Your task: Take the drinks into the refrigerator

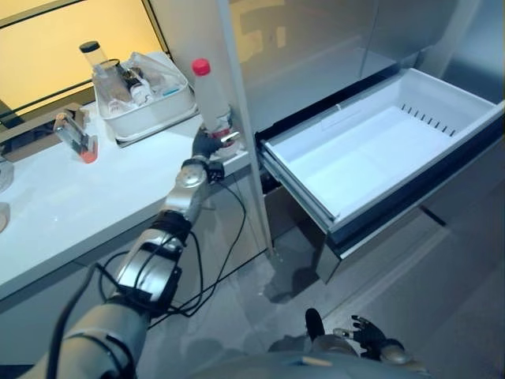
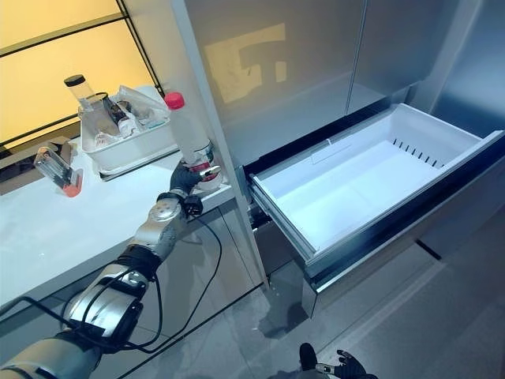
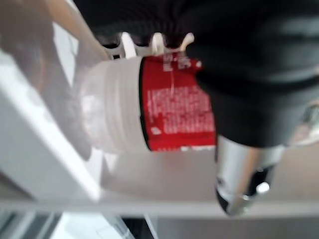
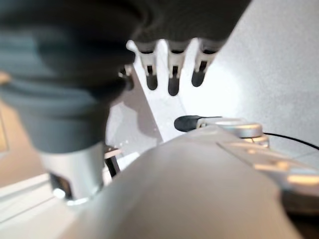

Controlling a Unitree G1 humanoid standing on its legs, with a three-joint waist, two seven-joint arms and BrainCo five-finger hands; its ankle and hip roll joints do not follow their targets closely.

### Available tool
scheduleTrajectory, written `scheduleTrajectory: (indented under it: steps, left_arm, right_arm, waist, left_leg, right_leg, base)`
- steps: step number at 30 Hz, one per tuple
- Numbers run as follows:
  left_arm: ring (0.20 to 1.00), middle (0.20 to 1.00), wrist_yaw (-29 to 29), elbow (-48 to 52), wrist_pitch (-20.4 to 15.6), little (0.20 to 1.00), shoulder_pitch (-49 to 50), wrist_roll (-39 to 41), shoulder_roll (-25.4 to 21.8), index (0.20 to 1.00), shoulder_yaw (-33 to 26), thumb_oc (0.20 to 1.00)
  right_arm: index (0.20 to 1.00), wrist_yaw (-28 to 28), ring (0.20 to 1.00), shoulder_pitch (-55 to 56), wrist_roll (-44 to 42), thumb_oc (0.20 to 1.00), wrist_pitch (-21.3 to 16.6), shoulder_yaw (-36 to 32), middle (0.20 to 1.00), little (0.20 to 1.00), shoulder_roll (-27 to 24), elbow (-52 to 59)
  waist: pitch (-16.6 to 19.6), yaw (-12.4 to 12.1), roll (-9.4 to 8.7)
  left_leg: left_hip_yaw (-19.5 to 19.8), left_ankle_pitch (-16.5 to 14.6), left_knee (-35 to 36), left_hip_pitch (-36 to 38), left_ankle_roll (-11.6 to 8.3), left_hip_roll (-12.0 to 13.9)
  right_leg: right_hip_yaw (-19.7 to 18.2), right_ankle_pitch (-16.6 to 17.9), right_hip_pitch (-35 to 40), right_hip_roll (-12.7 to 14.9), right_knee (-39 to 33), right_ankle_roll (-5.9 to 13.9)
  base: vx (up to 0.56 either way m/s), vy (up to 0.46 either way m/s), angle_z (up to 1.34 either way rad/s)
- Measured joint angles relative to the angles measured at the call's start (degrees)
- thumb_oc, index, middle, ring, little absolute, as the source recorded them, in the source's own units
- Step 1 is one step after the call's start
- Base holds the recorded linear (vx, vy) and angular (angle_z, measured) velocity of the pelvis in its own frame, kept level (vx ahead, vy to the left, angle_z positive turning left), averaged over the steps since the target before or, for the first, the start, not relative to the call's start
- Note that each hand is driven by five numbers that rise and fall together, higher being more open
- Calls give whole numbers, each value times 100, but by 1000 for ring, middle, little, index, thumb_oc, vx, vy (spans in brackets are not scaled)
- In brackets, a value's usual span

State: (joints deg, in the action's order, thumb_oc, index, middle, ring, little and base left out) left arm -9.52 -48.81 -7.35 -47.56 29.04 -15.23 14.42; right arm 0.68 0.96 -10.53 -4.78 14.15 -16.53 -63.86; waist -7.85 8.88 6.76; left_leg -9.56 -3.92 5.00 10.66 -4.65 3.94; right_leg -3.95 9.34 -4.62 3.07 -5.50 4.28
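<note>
The refrigerator (image 2: 316, 71) fills the right of the room, its steel front tall and plain. Its white drawer (image 2: 371, 178) is pulled well out and lies bare, ready for a drink. Left of it runs the white tabletop (image 1: 55, 213), whose near corner sits just beside the refrigerator's side panel.

On the tabletop, toward the back, stands a white tub (image 1: 150, 110) stuffed with a capped jar and clear packets. Well to its left lies a small clear bottle (image 1: 75, 138) with an orange end.

The task's thing, the drink bottle (image 2: 188, 130), stands upright at the tabletop's corner, clear-bodied with a red cap and a red label band low down. The left robot hand (image 2: 188, 178) is open at its base, fingers not yet closed on it in the left wrist view.

To do this step well, I'd say lift the bottle straight up first, since it stands close against the refrigerator's edge. Then it should swing wide round that panel, stay upright, and come down over the middle of the drawer.

The right robot hand (image 4: 172, 69) hangs low by the floor, fingers straight and holding nothing.

The red label carries white print, too small and blurred to read. No other writing can be made out.
</note>
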Motion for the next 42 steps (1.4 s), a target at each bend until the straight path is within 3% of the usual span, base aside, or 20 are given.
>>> scheduleTrajectory:
  steps: [1, 2, 13, 18, 23, 29, 37, 42]
  left_arm:
    - [915, 915, -52, 0, -71, 915, -14, 107, 12, 915, 0, 915]
    - [200, 200, -76, 0, -121, 200, -14, 121, 50, 200, -3, 200]
    - [200, 200, -266, 52, -449, 200, 45, 390, 119, 200, -229, 200]
    - [200, 200, -284, 734, -488, 200, 355, 438, -4, 200, -243, 200]
    - [200, 200, 58, 2213, -494, 200, 1424, 361, -92, 200, -208, 200]
    - [200, 200, 621, 3444, -583, 200, 2760, 309, -140, 200, -365, 200]
    - [200, 200, 768, 3481, -341, 200, 4286, 320, 34, 200, -797, 200]
    - [200, 200, 803, 3520, -308, 200, 4562, 321, 182, 200, -969, 200]
  right_arm:
    - [1000, -14, 1000, 31, -42, 1000, -11, -14, 1000, 1000, -21, 55]
    - [1000, -26, 1000, 37, -52, 1000, -17, -24, 1000, 1000, -23, 56]
    - [1000, -201, 1000, 57, -151, 1000, -118, -248, 1000, 1000, -4, 40]
    - [1000, -210, 1000, 11, -283, 1000, -133, -431, 1000, 1000, 21, 10]
    - [1000, -256, 1000, -99, -932, 1000, -244, -1261, 1000, 1000, 37, 67]
    - [1000, -413, 1000, 135, -1438, 1000, -476, -2275, 1000, 1000, -88, 915]
    - [1000, -957, 1000, 153, -1845, 1000, -849, -3433, 1000, 1000, -480, 2363]
    - [1000, -1225, 1000, -31, -1830, 1000, -1097, -3584, 1000, 1000, -620, 3495]
  waist:
    - [-12, -2, 22]
    - [-23, -6, 30]
    - [-106, 0, -13]
    - [-225, -12, -85]
    - [-289, 10, -156]
    - [-316, 12, -141]
    - [-352, -8, -119]
    - [-366, -64, -131]
  left_leg:
    - [-37, -5, 1, -37, 6, -11]
    - [-59, -4, 0, -48, 6, -29]
    - [-217, -12, 3, -141, 85, -152]
    - [-229, -13, -1, -116, 86, -142]
    - [-250, -31, 2, -35, 100, -141]
    - [-251, -60, 5, -11, 125, -135]
    - [-271, -57, 4, -11, 120, -135]
    - [-257, -77, 4, 84, 141, -113]
  right_leg:
    - [-17, -1, -52, 7, 5, -6]
    - [-31, 7, -71, 8, 23, -7]
    - [-200, 87, -243, 109, 40, 106]
    - [-196, 86, -213, 93, 34, 105]
    - [-203, 56, -140, 90, 32, 116]
    - [-225, 64, -120, 80, 31, 109]
    - [-286, 106, -147, 52, 30, 78]
    - [-284, 81, -36, 39, 29, 86]
  base:
    - [-18, 26, -10]
    - [-29, 30, -10]
    - [-15, 7, -7]
    - [0, 0, 0]
    - [-35, 2, -2]
    - [-8, 3, -1]
    - [-2, 13, -4]
    - [4, 2, 2]
